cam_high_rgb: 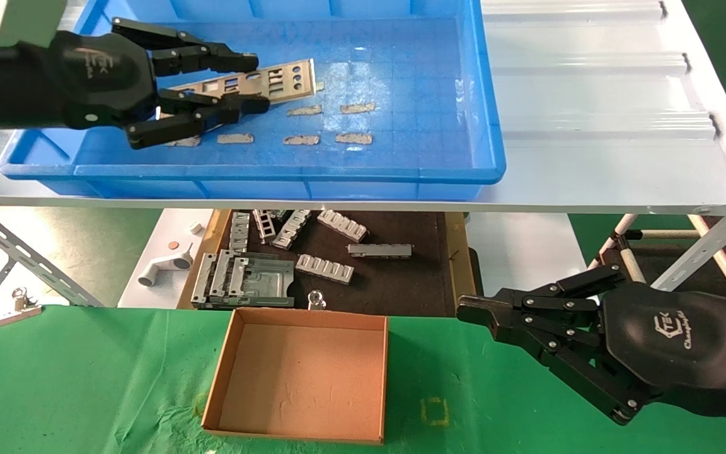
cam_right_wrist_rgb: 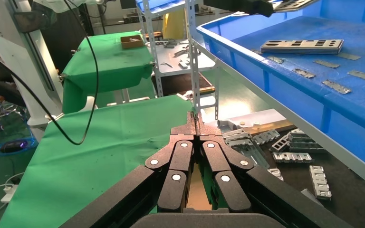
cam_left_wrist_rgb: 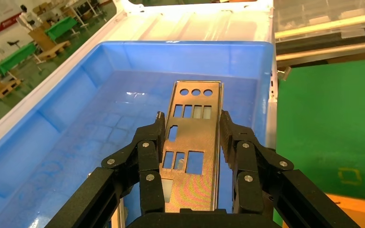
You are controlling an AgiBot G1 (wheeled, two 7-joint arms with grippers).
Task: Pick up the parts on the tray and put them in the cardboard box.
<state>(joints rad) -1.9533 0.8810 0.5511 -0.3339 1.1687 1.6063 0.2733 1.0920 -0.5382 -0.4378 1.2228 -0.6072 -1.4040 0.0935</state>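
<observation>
My left gripper (cam_high_rgb: 256,83) is over the left part of the blue tray (cam_high_rgb: 413,94), shut on a silver punched plate (cam_high_rgb: 275,79) held by its long edges. In the left wrist view the plate (cam_left_wrist_rgb: 195,142) sits between the fingers of that gripper (cam_left_wrist_rgb: 192,118), above the tray floor (cam_left_wrist_rgb: 76,123). The right wrist view shows a further stack of plates (cam_right_wrist_rgb: 302,46) lying in the tray (cam_right_wrist_rgb: 285,71). The cardboard box (cam_high_rgb: 300,378) stands open and empty on the green cloth. My right gripper (cam_high_rgb: 464,310) is shut and empty, just right of the box; it also shows in the right wrist view (cam_right_wrist_rgb: 196,118).
Several small flat grey strips (cam_high_rgb: 304,110) lie on the tray floor. Below the tray shelf, a dark mat (cam_high_rgb: 401,284) holds ribbed grey brackets (cam_high_rgb: 325,268). A binder clip (cam_high_rgb: 19,302) sits at the left. A yellow square mark (cam_high_rgb: 433,410) is on the green cloth (cam_high_rgb: 86,378).
</observation>
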